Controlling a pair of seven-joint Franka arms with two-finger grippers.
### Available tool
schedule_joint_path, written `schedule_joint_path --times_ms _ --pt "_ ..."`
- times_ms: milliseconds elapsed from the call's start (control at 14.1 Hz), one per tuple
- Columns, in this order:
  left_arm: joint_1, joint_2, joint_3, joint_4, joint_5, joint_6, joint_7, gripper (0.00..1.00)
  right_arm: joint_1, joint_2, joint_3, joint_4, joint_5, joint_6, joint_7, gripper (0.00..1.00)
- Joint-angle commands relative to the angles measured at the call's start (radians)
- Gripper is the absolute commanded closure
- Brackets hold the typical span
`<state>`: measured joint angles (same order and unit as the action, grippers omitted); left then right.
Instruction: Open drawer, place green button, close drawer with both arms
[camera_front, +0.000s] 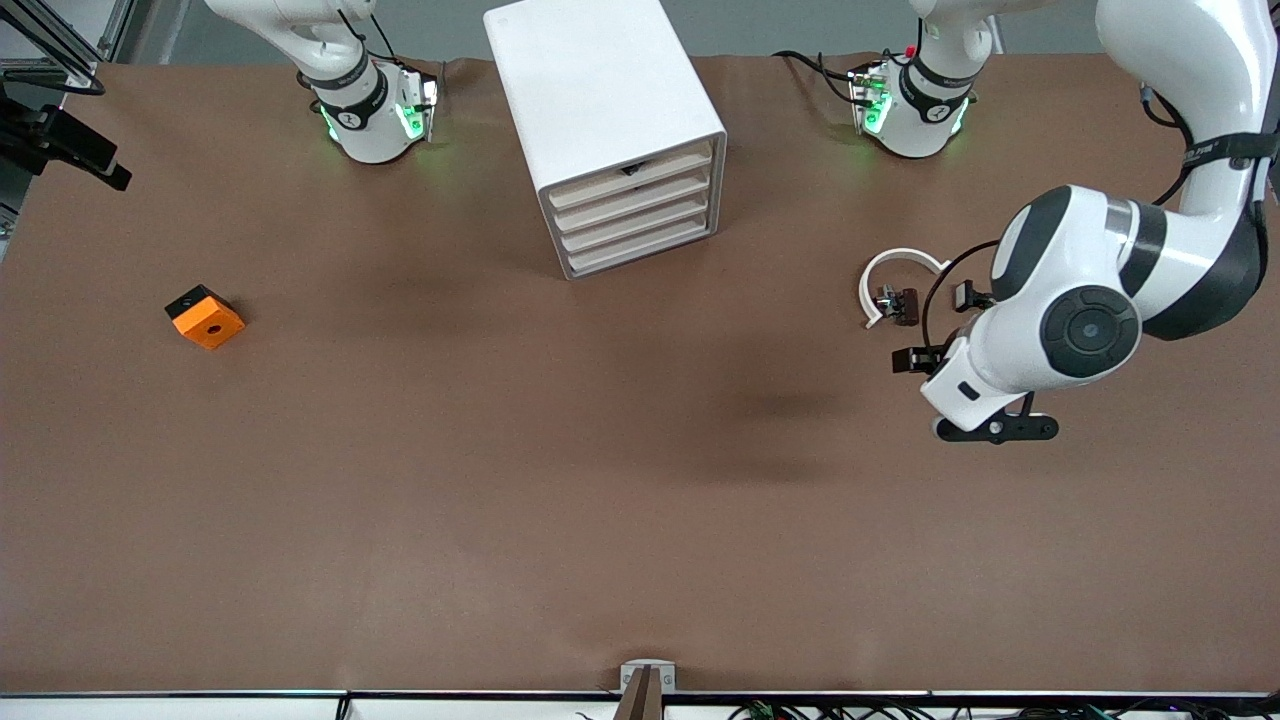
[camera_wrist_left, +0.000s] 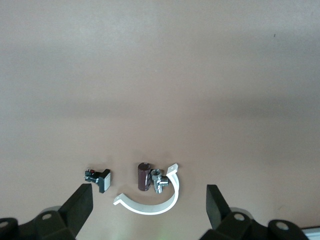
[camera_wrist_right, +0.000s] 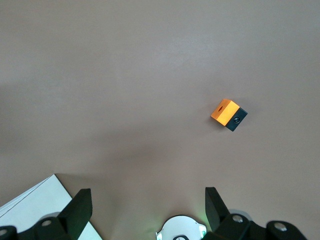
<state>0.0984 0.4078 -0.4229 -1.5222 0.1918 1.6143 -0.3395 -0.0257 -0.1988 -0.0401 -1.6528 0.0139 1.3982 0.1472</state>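
while the left claw (camera_wrist_left: 149, 210) hangs spread over the white ring (camera_wrist_left: 150, 205), the right claw (camera_wrist_right: 148, 210) waits spread.

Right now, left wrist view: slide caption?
Open left gripper over white ring, brown cylinder and small dark part.

cabinet (camera_front: 600, 90) white | cube (camera_front: 207, 318) orange, black side | ring (camera_front: 897, 262) white | table (camera_front: 500, 480) brown

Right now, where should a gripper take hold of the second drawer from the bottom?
Take the drawer probably by its pale front edge, coming from in front of the cabinet: it sits pushed in among three alike, so only that edge shows.
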Motion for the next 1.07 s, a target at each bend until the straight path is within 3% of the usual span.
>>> schedule_joint_path --times_ms 0,142,426,994 --pt "-0.121 -0.104 0.184 -0.062 -0.073 -0.005 0.103 0.0 -0.013 -0.03 0.005 -0.027 0.029 -0.002 -0.049 0.0" --pt "-0.17 -0.153 0.275 -0.099 -0.106 -0.005 0.158 0.0 -0.011 -0.028 0.005 -0.024 0.034 -0.007 -0.054 0.0" --pt "-0.189 -0.248 0.348 -0.156 -0.146 -0.005 0.227 0.0 -0.011 -0.024 0.003 0.042 0.029 -0.007 -0.114 0.0" --pt "-0.169 -0.539 0.372 -0.239 -0.149 -0.017 0.232 0.0 0.006 -0.011 0.003 0.053 0.021 -0.008 -0.167 0.0"
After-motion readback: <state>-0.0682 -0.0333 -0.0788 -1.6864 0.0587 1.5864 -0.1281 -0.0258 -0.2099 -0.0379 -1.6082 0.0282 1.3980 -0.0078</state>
